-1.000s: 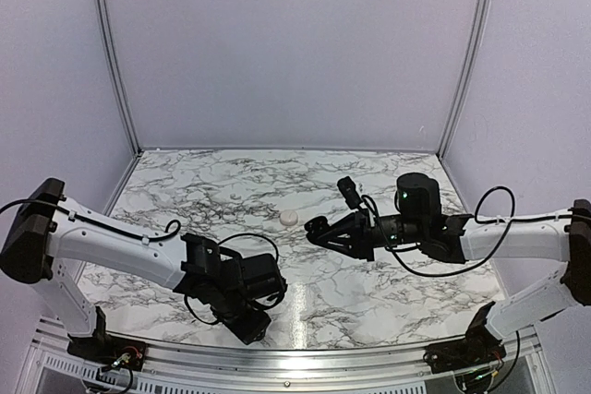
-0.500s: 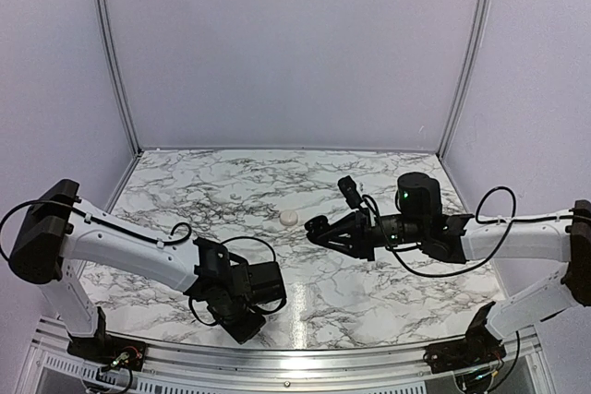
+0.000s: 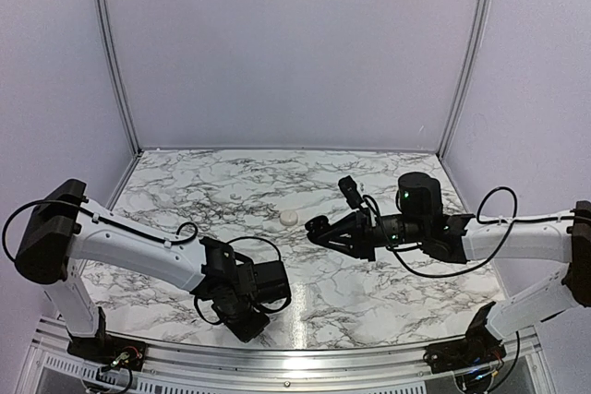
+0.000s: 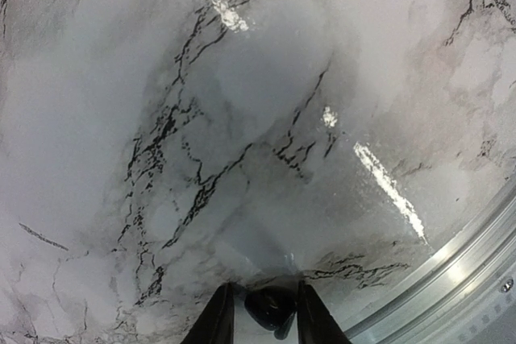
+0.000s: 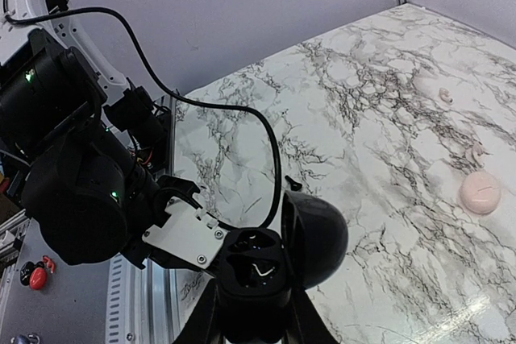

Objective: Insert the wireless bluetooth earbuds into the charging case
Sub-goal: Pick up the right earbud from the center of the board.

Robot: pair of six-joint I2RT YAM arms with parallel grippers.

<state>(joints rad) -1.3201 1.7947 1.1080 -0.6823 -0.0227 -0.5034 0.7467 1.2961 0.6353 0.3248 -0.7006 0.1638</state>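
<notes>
A tiny black earbud (image 4: 272,310) lies on the marble near the table's front edge. My left gripper (image 4: 263,286) is down on the table astride it, jaws narrowly open, the right finger (image 4: 310,316) against it and a sliver of gap on the left. Over the table's middle, my right gripper (image 5: 251,312) is shut on a black charging case (image 5: 258,271). Its hinged lid (image 5: 318,235) is swung open and two empty sockets face the camera. A second tiny black stub (image 5: 293,184) lies on the marble beyond the lid. In the top view the left gripper (image 3: 247,325) is low at the front, the right gripper (image 3: 319,228) further back.
A small cream-pink pebble-shaped case (image 3: 290,217), lid shut, rests mid-table just left of my right gripper's tip. Two tiny pale pink bits (image 5: 443,94) (image 5: 476,151) lie behind it. The metal rail (image 4: 451,279) of the front edge runs close to my left gripper.
The left arm has shifted slightly right and settled lower at the front edge. The right arm and its case have not moved.
</notes>
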